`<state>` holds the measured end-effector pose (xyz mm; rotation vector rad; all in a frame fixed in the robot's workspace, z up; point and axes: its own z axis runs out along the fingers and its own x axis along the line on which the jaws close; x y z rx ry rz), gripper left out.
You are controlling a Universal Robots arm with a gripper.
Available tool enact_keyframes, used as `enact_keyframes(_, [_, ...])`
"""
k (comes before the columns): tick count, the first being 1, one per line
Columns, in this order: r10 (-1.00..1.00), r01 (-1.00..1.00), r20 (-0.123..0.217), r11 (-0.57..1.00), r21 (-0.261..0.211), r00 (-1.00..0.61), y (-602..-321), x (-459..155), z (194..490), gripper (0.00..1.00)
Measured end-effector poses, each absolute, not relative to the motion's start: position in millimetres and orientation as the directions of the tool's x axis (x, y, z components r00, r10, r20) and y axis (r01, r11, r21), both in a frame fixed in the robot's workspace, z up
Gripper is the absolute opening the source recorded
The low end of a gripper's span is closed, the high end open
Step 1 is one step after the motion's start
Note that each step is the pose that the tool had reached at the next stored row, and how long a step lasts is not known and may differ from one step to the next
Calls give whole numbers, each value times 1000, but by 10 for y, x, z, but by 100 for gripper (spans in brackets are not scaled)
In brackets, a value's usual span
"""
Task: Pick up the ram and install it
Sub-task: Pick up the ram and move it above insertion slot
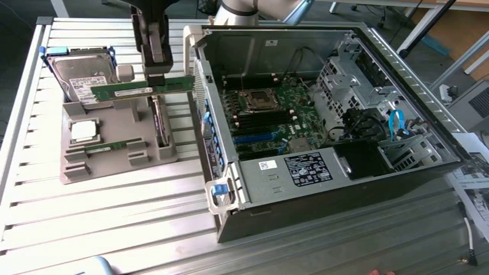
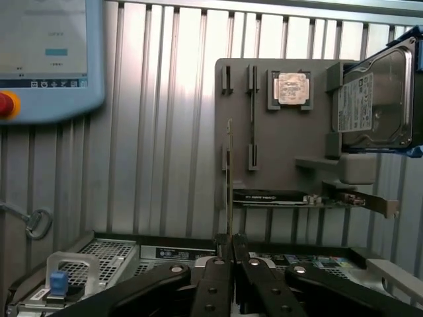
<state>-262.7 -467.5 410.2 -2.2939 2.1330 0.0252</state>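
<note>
My gripper (image 1: 156, 73) is shut on the ram (image 1: 141, 90), a slim green stick held level in the air above the grey holder tray (image 1: 114, 163), to the exterior view's left of the open computer case (image 1: 321, 189). In the wrist view the ram (image 2: 229, 172) shows edge-on, rising from between my closed fingertips (image 2: 230, 246). A second green stick (image 1: 103, 148) lies in the tray; in the wrist view it is the dark strip (image 2: 252, 125) in its slot. The motherboard (image 1: 279, 112) with its black memory slots (image 1: 264, 121) lies inside the case.
The tray also carries a silver processor (image 1: 84, 130), a hard drive (image 1: 84, 71) and an upright dark expansion card (image 1: 158, 123). The case wall (image 1: 200, 97) stands between tray and motherboard. A teach pendant (image 2: 46, 59) lies on the slatted metal table (image 1: 114, 217).
</note>
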Motion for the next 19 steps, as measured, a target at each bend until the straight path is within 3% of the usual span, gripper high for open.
enact_keyframes(19, [-997, -997, -18, -73, 4, 73, -4722, -2139, 4102, 12])
